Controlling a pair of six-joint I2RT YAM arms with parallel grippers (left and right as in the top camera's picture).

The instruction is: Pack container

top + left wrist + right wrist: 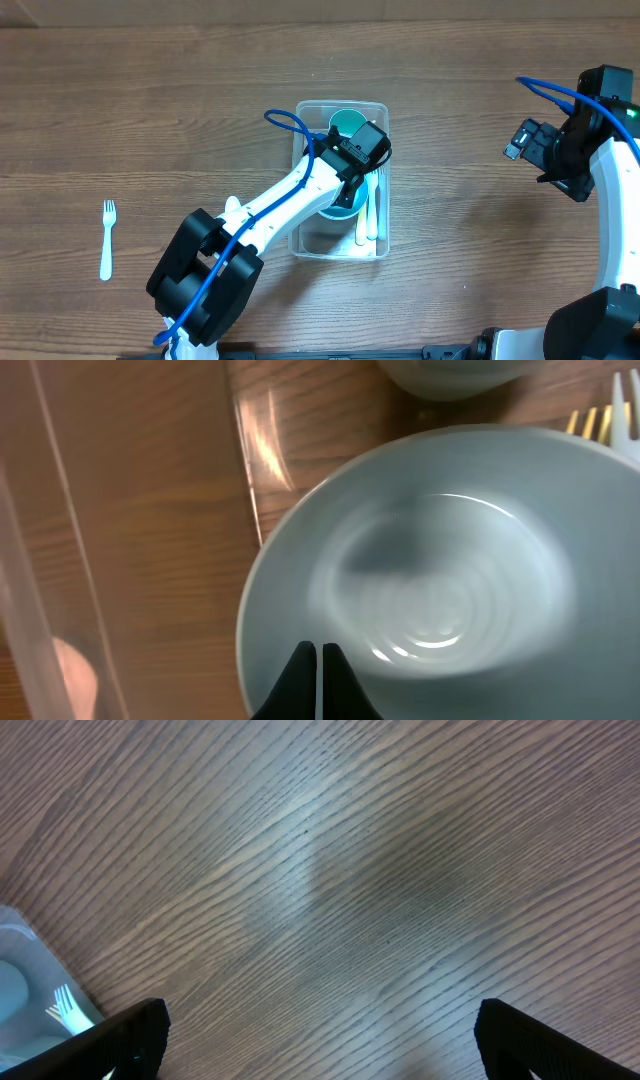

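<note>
Wood-grain worktop (150, 100), clear container (325, 240) at centre holding a light-blue bowl (430, 560), teal cup (345, 122) and cutlery (372, 215); white fork (106, 240) far left. Left arm (280, 200) stretched over the container, jaws together above the bowl. Right arm (605, 170) well off right, jaws wide apart.

Left claw (320, 660) closed tight, far forward; right claw (322, 1038) wide apart, off aside.

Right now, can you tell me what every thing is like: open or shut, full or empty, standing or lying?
container, upright, no lid, partly filled.
bowl, upright and empty inside the container.
teal cup, upright inside the container.
white utensils, lying inside the container.
fork, lying flat on the table, not packed.
left gripper, shut, over the bowl.
right gripper, open, holding nothing.
</note>
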